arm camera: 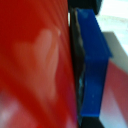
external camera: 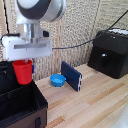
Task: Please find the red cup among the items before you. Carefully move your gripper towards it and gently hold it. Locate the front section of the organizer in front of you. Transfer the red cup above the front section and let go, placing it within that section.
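While your gripper (external camera: 23,64) pinches the red cup (external camera: 22,72) between its fingers, you see it hanging over the organizer (external camera: 20,107)

The exterior view looks slightly down across the desk (external camera: 95,102) toward its back wall from close range, while the wrist view presses against the red cup (arm camera: 30,65), shared by both.

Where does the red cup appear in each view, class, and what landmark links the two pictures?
Exterior view: the red cup hangs under the gripper, above the organizer, at that view's left.
Wrist view: the cup fills most of the picture.
Shared landmark: a blue finger pressed against the cup.
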You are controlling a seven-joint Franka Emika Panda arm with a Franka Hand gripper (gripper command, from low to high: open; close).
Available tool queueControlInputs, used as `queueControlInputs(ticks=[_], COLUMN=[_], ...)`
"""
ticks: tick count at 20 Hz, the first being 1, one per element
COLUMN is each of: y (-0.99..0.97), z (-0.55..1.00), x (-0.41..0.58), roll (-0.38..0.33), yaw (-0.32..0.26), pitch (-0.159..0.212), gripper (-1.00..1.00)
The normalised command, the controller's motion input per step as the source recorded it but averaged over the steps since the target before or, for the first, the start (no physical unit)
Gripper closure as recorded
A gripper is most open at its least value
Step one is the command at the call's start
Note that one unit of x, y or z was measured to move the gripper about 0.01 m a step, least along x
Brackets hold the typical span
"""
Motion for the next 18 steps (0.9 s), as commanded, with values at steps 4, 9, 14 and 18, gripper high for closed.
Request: queueControlInputs(ticks=[4, 9, 14, 18], y=[0.59, 0.40, 0.24, 0.04], z=[-0.30, -0.39, -0.10, 0.28], x=[0.063, 0.128, 0.133, 0.096], roll=[-0.060, -0.116, -0.116, 0.015], yaw=[0.104, 0.118, 0.104, 0.052], pitch=[-0.003, -0.099, -0.176, -0.031], gripper=[1.00, 1.00, -1.00, -1.00])
